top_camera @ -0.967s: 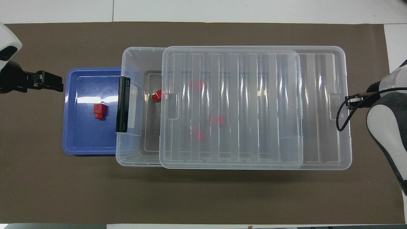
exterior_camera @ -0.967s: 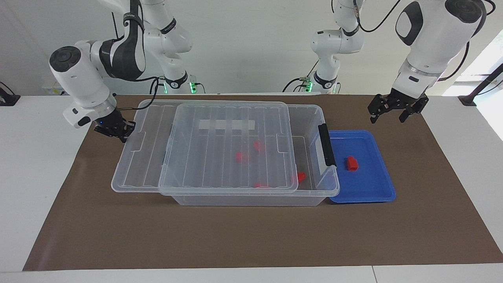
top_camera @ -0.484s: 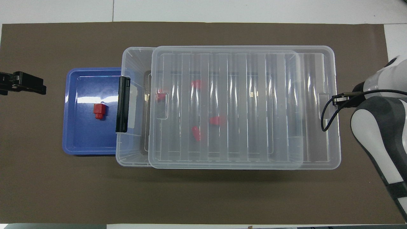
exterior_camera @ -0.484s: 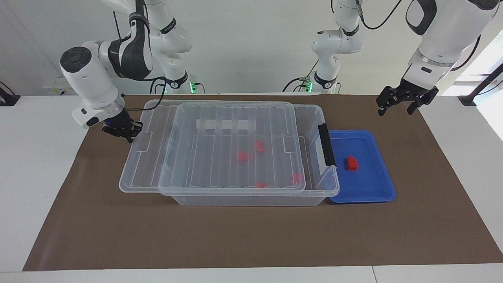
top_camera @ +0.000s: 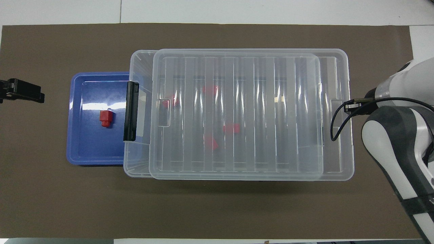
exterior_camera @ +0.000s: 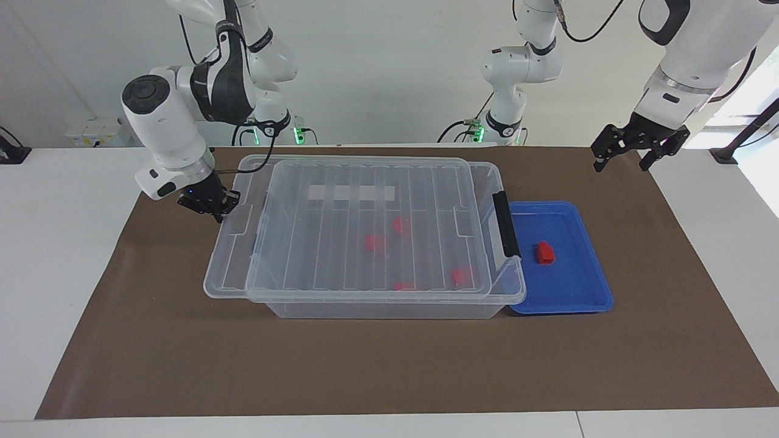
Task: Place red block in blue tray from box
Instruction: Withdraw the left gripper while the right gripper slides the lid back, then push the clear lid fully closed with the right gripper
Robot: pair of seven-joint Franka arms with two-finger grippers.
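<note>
The red block [exterior_camera: 544,253] lies in the blue tray [exterior_camera: 578,292], also seen from overhead as block [top_camera: 105,118] and tray [top_camera: 88,145]. The tray sits against the clear box [exterior_camera: 389,310] at its black-latch end [exterior_camera: 506,224]. The ribbed clear lid [exterior_camera: 341,243] lies on the box and overhangs it at the right arm's end. My right gripper [exterior_camera: 210,204] is shut on the lid's edge at that end, also visible overhead [top_camera: 351,106]. My left gripper [exterior_camera: 639,149] is open and empty, up over the mat toward the left arm's end of the table.
Several rounder red pieces [exterior_camera: 372,242] lie in the box under the lid. A strip of the box by the latch bar [top_camera: 131,111] stays uncovered. A brown mat [exterior_camera: 389,365] covers the table under everything.
My right gripper has slid the lid toward the left arm's end, covering more of the box. My left gripper has risen and drawn away from the tray.
</note>
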